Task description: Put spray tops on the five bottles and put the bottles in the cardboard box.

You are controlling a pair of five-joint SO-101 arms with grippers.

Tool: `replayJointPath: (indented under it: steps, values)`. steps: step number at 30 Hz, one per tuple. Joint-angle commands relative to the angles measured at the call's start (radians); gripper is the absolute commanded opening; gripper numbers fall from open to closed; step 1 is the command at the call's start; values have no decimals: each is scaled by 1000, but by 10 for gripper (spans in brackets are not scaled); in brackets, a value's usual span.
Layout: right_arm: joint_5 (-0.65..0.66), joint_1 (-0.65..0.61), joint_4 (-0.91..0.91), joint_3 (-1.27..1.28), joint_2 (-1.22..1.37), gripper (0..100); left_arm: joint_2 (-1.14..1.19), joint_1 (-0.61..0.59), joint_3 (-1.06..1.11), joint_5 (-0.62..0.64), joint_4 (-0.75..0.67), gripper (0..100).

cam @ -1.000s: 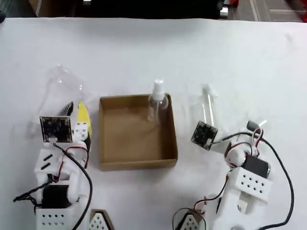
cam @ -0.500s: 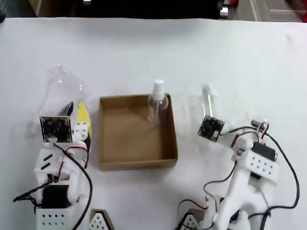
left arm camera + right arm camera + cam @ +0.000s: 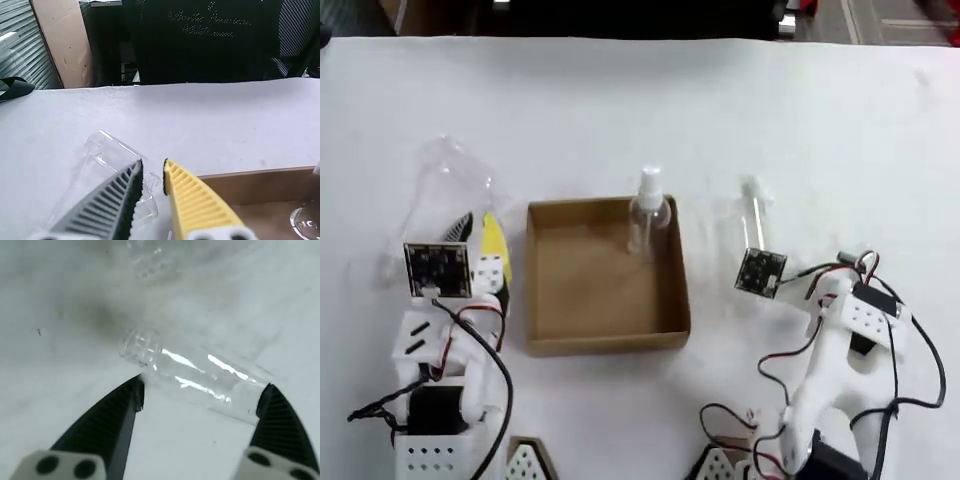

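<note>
The cardboard box [image 3: 606,338] lies open at the table's middle. One clear bottle with a white spray top [image 3: 648,213] stands upright in its far right corner. Clear bottles without tops lie on the table right of the box. One of them lies on its side between the black fingers of my right gripper [image 3: 202,390], which is open wide just above it. My left gripper [image 3: 152,169], one grey and one yellow finger, holds nothing, with a narrow gap, and stays left of the box.
Clear bottles without tops lie beyond the left gripper, near the table's left side. The right arm's wrist camera board [image 3: 761,271] hangs right of the box. Bare white table stretches behind the box.
The right arm has swung up and to the right, its wrist now leaning over the spot right of the box. The left arm, the box and the standing bottle are unchanged.
</note>
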Motion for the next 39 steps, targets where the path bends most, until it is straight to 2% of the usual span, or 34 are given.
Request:
replayJointPath:
  steps: [1, 5, 10, 14, 19, 32, 39]
  values:
    - [9, 7, -81, -48, 51, 326, -10, 5, -6, -9, -26, 72]
    - [8, 12, -101, -48, 58, 326, -10, 5, -6, -9, -26, 72]
    - [17, 5, -36, -48, -7, 326, -10, 7, -5, -9, -28, 72]
    - [75, -10, -25, -46, -5, 313, -10, 7, -5, -9, -28, 72]
    - [144, 7, -61, -48, 64, 277, -10, 7, -5, -9, -26, 72]
    - [143, 22, -53, -242, 394, 279, -10, 7, -5, -9, -26, 72]
    - [129, 27, -53, -253, 415, 278, -10, 7, -5, -8, -28, 72]
